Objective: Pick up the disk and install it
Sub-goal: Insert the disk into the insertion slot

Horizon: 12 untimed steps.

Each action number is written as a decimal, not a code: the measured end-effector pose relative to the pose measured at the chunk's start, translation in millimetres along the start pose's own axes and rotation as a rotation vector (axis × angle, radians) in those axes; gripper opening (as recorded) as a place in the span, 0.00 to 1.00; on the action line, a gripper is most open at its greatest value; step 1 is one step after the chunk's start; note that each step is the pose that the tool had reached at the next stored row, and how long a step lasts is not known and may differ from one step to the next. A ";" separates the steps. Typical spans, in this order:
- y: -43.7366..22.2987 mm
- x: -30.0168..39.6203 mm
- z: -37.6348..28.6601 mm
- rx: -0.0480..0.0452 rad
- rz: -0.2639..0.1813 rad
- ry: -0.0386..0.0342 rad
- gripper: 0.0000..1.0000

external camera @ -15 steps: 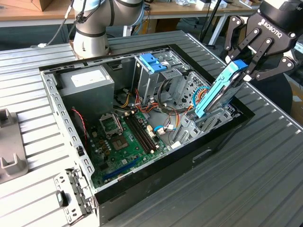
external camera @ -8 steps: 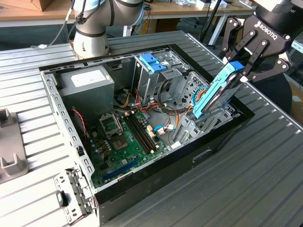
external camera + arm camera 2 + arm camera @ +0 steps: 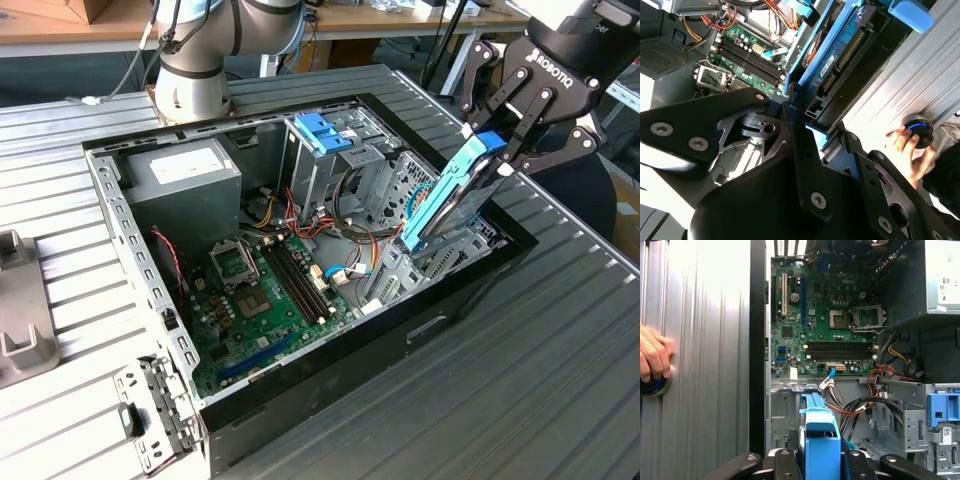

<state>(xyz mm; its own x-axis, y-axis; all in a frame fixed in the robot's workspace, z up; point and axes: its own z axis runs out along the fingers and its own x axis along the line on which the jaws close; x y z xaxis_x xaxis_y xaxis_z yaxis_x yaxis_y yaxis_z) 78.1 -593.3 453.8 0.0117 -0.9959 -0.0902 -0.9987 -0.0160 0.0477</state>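
Much of the disk (image 3: 447,200) is sitting out of easy sight. In the exterior view its lower end is dipping behind metal brackets and cables inside the open computer case (image 3: 330,372), toward the exterior view's right. Whether it is touching a bay there is impossible to tell. The disk is leaning at a tilt, with its upper end standing above the case rim. The gripper (image 3: 497,150) is clamping that upper end, its black fingers narrowed onto the light blue carrier. The picture's edge is cutting off the arm above the gripper.

The second wrist view is showing what the exterior view is not: the drive's connector edge lying along the blue rail. It is also showing a person's hand (image 3: 905,145) resting on a round black knob (image 3: 918,131) with a blue ring, out on the ribbed metal table (image 3: 900,85).

In the first wrist view the picture's edge is cropping that hand, which is covering most of the knob. The carrier's blue end is sitting between the fingers. Beyond it the green motherboard (image 3: 825,330) is lying in plain view. A blue latch (image 3: 942,412) is sitting on the metal drive cage (image 3: 900,425), partly cut off.
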 end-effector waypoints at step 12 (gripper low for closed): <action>0.3 -0.9 13.1 -0.0001 0.000 0.0002 0.37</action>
<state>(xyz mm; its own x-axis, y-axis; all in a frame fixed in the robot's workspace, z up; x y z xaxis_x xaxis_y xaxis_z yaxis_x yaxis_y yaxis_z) 77.1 -591.3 440.8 0.0116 -0.9959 -0.0901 -0.9987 -0.0160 0.0478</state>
